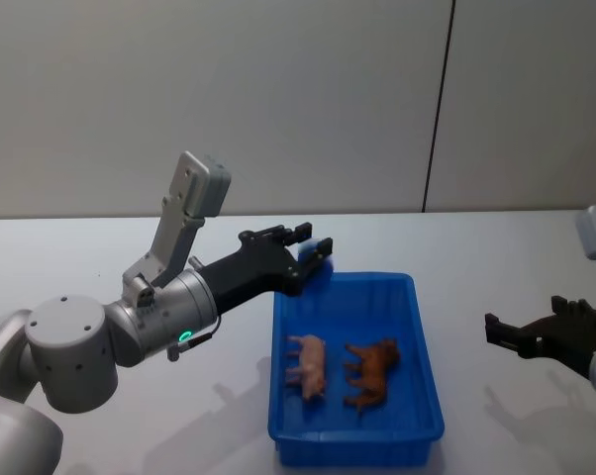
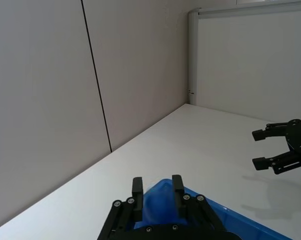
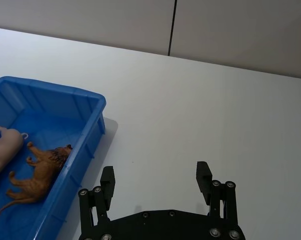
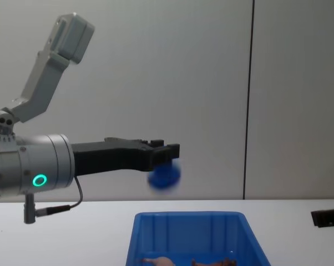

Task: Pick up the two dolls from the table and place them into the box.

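Both dolls lie inside the blue box (image 1: 429, 361): the pale pink one (image 1: 308, 361) on the left, the reddish-brown one (image 1: 370, 371) beside it on the right. My left gripper (image 1: 316, 249) hangs in the air above the box's far left corner, fingers apart. A blurred blue patch (image 4: 164, 176) shows at its fingertips, and I cannot tell what it is. My right gripper (image 1: 496, 332) hovers over the table (image 1: 496, 257) to the right of the box, open and empty. In the right wrist view the brown doll (image 3: 40, 175) and pink doll (image 3: 5, 150) rest on the box floor.
A grey wall with a dark vertical seam (image 1: 439, 109) stands behind the table. White tabletop lies bare left, right and behind the box.
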`<action>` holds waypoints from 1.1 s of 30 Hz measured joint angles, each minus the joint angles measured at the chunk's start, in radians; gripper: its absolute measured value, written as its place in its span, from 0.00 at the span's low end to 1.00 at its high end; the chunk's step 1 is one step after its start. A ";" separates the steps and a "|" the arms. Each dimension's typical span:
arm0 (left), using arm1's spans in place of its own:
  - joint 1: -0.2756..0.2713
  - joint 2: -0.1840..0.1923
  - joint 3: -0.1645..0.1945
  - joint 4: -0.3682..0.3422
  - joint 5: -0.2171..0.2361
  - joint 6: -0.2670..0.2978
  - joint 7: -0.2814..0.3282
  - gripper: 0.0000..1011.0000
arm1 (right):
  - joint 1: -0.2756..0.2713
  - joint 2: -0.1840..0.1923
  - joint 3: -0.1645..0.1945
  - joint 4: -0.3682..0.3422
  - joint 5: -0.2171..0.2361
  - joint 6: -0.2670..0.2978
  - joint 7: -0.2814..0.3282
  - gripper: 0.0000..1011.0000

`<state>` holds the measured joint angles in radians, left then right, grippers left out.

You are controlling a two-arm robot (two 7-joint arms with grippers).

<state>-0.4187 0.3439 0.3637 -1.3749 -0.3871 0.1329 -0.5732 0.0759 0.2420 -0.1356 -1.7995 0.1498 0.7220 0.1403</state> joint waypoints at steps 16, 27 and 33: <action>-0.003 -0.001 0.001 0.004 0.003 0.004 -0.003 0.82 | 0.000 0.000 0.000 0.000 0.000 0.000 0.000 0.99; 0.012 0.010 -0.006 -0.022 0.018 -0.004 0.089 0.99 | 0.000 0.000 0.000 0.000 0.000 0.000 0.000 0.99; 0.027 0.020 -0.013 -0.050 0.035 -0.006 0.169 0.99 | 0.000 0.000 0.000 0.000 0.000 0.000 0.000 0.99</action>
<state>-0.3913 0.3640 0.3509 -1.4247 -0.3521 0.1273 -0.4045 0.0758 0.2420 -0.1356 -1.7994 0.1498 0.7220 0.1403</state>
